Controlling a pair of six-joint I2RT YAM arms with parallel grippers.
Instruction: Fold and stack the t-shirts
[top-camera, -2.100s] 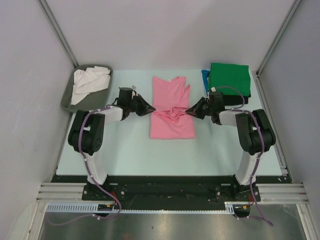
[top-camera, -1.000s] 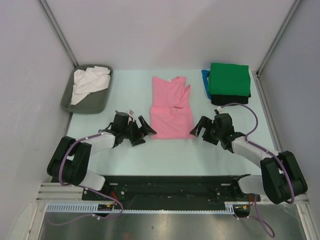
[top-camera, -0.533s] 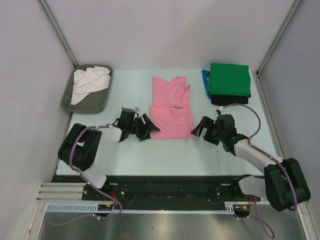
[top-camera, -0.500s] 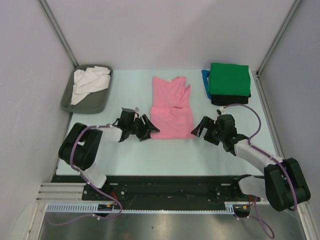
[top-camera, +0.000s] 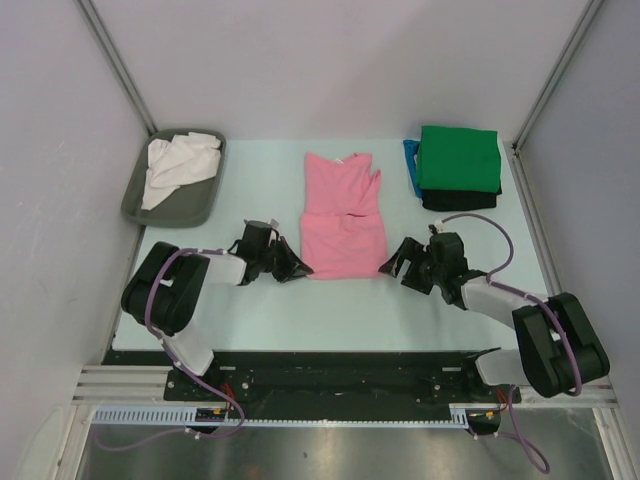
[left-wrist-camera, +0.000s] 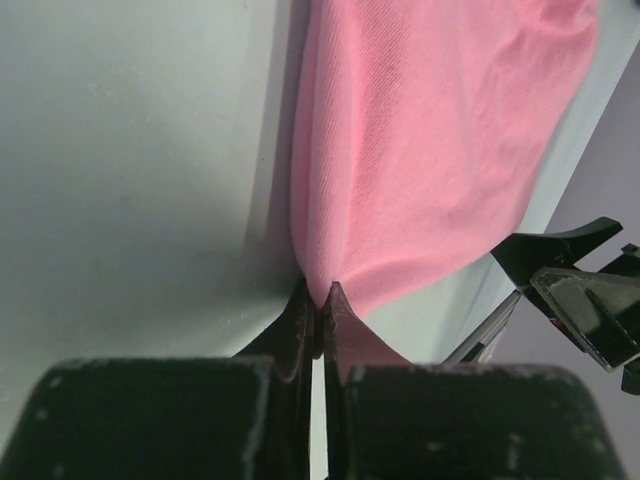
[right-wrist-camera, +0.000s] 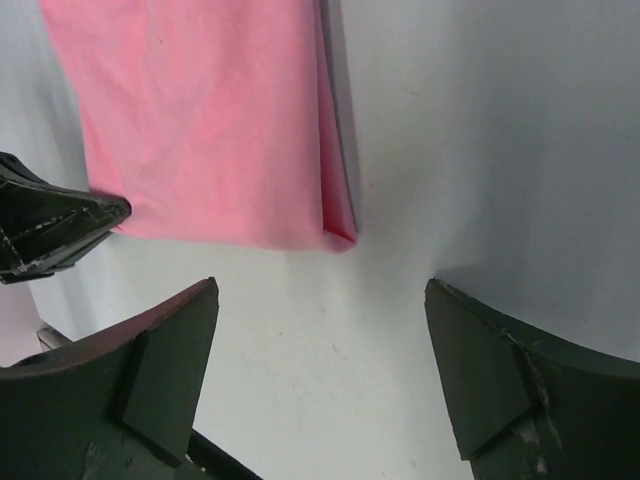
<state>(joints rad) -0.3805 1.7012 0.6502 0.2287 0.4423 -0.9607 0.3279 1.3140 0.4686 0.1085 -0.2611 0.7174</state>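
the left gripper (top-camera: 294, 268) is pinching the near left corner of the pink t-shirt (top-camera: 342, 215), its jaws pressed together on the cloth edge. the right gripper (right-wrist-camera: 320, 300) is hanging just beside the shirt's near right corner, jaws spread wide and gripping nothing. the pink t-shirt is lying partly folded mid-table (top-camera: 250, 310). at the far right the green t-shirt (top-camera: 458, 158) is sitting folded on the black t-shirt (top-camera: 460, 202), with the blue t-shirt (top-camera: 410, 166) showing at their left. the white t-shirt (top-camera: 180, 160) is lying crumpled in the grey tray (top-camera: 134, 203) at the far left.
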